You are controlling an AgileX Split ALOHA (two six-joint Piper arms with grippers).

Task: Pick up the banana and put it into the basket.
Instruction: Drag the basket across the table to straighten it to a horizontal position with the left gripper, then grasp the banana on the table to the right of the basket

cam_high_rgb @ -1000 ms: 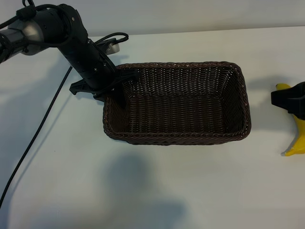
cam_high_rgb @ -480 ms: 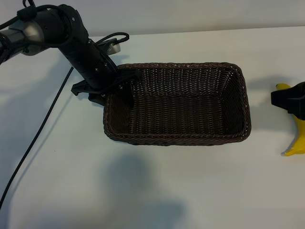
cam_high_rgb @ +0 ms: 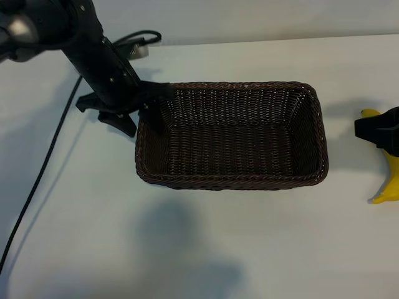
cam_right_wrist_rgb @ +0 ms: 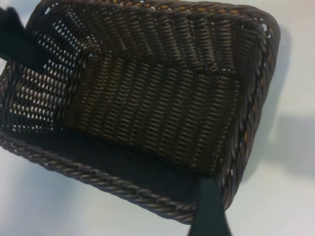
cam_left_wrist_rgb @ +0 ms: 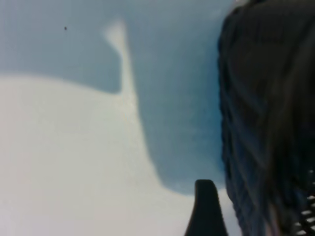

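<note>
A plain white surface (cam_high_rgb: 206,249) holds a dark-brown woven wicker basket (cam_high_rgb: 232,179); the left gripper (cam_high_rgb: 138,109), jaws released, straddles its end wall and could snag it, while the curved bright-yellow banana (cam_high_rgb: 388,180) lies beside the right gripper (cam_high_rgb: 380,131), jaws open.

The basket (cam_high_rgb: 230,134) sits mid-table (cam_high_rgb: 206,249). The left gripper (cam_high_rgb: 134,115) straddles its left rim. The banana (cam_high_rgb: 388,180) lies well right, beneath the right gripper (cam_high_rgb: 378,129).
</note>
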